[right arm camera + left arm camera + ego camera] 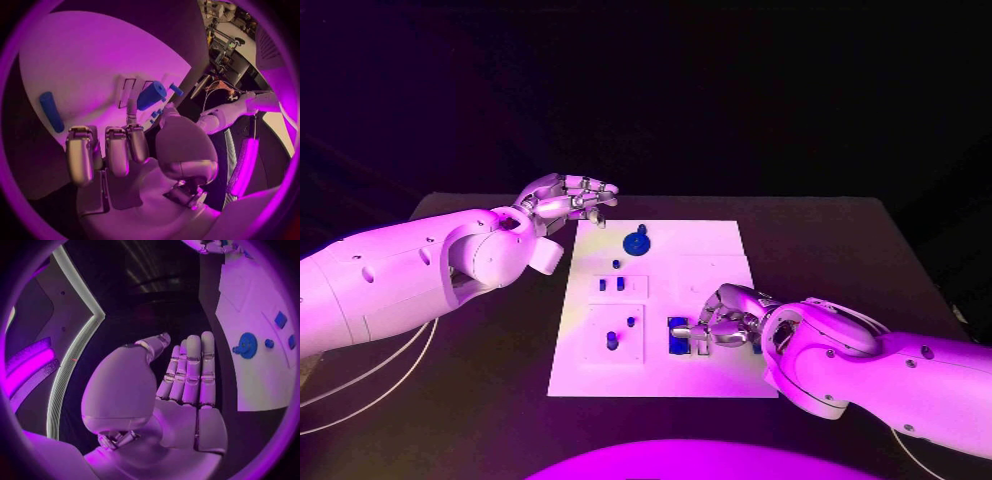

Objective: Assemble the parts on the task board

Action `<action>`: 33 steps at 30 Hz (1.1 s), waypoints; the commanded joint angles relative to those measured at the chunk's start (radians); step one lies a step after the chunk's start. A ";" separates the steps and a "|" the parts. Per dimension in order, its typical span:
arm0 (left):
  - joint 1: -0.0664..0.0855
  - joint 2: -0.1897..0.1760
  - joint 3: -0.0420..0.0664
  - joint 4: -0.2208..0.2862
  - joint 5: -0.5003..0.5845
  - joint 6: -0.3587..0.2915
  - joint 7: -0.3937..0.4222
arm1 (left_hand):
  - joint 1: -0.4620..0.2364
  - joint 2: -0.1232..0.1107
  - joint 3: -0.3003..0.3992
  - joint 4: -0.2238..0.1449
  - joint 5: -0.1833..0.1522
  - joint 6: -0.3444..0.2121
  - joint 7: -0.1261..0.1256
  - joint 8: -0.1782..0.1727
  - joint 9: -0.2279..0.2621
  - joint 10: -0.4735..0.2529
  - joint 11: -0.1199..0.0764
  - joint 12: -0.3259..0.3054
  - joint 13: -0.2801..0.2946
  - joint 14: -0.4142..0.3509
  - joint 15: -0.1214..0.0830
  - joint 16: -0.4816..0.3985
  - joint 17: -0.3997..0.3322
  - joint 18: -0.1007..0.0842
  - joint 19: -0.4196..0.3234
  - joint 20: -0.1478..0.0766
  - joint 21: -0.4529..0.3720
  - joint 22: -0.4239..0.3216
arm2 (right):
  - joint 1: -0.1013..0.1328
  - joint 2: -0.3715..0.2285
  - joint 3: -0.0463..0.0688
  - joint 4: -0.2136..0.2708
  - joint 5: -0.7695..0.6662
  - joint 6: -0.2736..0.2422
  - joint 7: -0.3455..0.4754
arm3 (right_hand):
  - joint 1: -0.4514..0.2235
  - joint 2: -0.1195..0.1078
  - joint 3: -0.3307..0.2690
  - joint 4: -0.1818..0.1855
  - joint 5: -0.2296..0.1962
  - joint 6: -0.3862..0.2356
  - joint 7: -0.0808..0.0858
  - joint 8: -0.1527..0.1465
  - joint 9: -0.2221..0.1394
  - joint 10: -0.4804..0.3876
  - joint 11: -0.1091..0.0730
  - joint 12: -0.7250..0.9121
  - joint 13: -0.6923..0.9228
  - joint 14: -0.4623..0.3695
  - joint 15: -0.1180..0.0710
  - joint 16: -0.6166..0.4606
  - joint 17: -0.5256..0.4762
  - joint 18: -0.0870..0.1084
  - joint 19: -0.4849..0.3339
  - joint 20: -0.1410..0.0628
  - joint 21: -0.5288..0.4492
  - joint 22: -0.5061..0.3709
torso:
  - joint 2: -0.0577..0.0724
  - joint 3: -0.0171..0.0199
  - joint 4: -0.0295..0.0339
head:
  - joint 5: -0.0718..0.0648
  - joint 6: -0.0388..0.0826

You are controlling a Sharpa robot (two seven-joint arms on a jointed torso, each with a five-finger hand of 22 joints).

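Black table (473, 400), dark room, white board (697, 250) in the middle.
You see the left hand (567, 200) curled, holding nothing, at the board's far left corner by the gear (635, 241). The right hand (726, 315) hovers near the near right edge; you can't tell if it holds a part (678, 335). No writing reads.

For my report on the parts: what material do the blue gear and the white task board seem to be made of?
Blue gear: probably plastic, matte, one even colour with moulded-looking teeth. Task board: looks like a rigid white plate, perhaps plastic or painted, smooth and flat with shallow recessed panels; the pictures cannot settle which.
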 commanded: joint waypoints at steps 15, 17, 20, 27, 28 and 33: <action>0.001 -0.001 0.001 0.003 0.008 0.013 -0.001 | -0.007 0.002 0.001 0.007 0.002 -0.004 -0.001 0.003 -0.001 -0.008 -0.001 0.006 0.000 -0.005 0.003 0.000 -0.002 0.015 0.009 -0.001 -0.004 -0.002 | -0.002 -0.038 0.000 0.030 0.023 0.045 0.071 | 0.231 -0.009 -0.013 -0.007 0.087 -0.004 -0.003 0.002 -0.003 0.018 -0.007 0.004 0.149 0.085 -0.005 0.005 0.164 -0.019 0.091 -0.006 0.011 0.249 | 0.000 -0.0001 0.0007 | 0.001 -0.001; 0.001 -0.001 0.001 0.002 0.008 0.013 -0.001 | -0.007 0.002 0.001 0.007 0.002 -0.004 -0.001 0.003 -0.001 -0.008 -0.001 0.006 0.000 -0.005 0.003 0.000 -0.002 0.015 0.009 -0.001 -0.004 -0.002 | -0.002 -0.034 0.000 0.025 0.023 0.042 0.069 | 0.233 -0.008 -0.013 -0.006 0.087 -0.003 -0.003 0.002 -0.003 0.019 -0.007 0.004 0.150 0.085 -0.005 0.005 0.164 -0.019 0.091 -0.006 0.012 0.250 | 0.001 0.0001 0.0006 | 0.000 0.000; 0.001 0.000 0.001 0.002 0.007 0.014 -0.001 | -0.007 0.002 0.001 0.007 0.002 -0.004 -0.001 0.003 -0.001 -0.008 -0.001 0.006 0.000 -0.005 0.003 0.000 -0.002 0.015 0.009 -0.001 -0.004 -0.002 | -0.003 -0.025 0.000 0.016 0.022 0.039 0.064 | 0.235 -0.002 -0.010 -0.004 0.091 -0.002 -0.003 0.002 -0.003 0.019 -0.008 0.006 0.151 0.085 -0.005 0.005 0.165 -0.019 0.092 -0.006 0.013 0.250 | 0.002 -0.0002 0.0011 | -0.001 0.000; 0.001 0.002 0.001 0.001 0.006 0.017 -0.006 | -0.008 0.006 0.003 0.011 0.002 -0.005 0.000 0.004 -0.002 -0.010 0.000 0.009 0.000 -0.005 0.004 0.000 -0.002 0.015 0.011 -0.001 -0.007 -0.005 | -0.006 -0.003 0.000 -0.017 0.023 0.040 0.057 | 0.242 0.020 -0.004 -0.003 0.100 0.000 -0.004 0.000 -0.005 0.021 -0.008 0.008 0.153 0.085 -0.006 0.005 0.164 -0.019 0.092 -0.007 0.012 0.250 | 0.002 -0.0013 0.0016 | -0.002 -0.003; 0.001 0.002 0.001 0.001 0.006 0.017 -0.006 | -0.010 0.007 0.003 0.013 0.002 -0.006 0.000 0.005 -0.002 -0.011 0.000 0.009 0.000 -0.005 0.004 0.001 -0.002 0.015 0.011 -0.001 -0.008 -0.005 | -0.006 -0.001 0.000 -0.021 0.023 0.041 0.057 | 0.244 0.021 -0.004 -0.004 0.101 0.000 -0.004 0.000 -0.005 0.022 -0.008 0.008 0.154 0.085 -0.006 0.005 0.164 -0.019 0.091 -0.007 0.011 0.250 | 0.002 -0.0015 0.0015 | -0.002 -0.004; 0.001 0.002 0.001 0.001 0.005 0.019 -0.008 | -0.010 0.007 0.003 0.013 0.002 -0.006 0.000 0.005 -0.002 -0.011 0.000 0.009 0.000 -0.005 0.004 0.001 -0.002 0.015 0.011 -0.001 -0.008 -0.005 | -0.007 0.002 0.000 -0.030 0.023 0.044 0.058 | 0.246 0.023 -0.003 -0.004 0.102 0.000 -0.004 0.000 -0.006 0.022 -0.009 0.008 0.154 0.085 -0.006 0.005 0.165 -0.019 0.091 -0.007 0.010 0.249 | 0.001 -0.0009 -0.0015 | 0.001 -0.007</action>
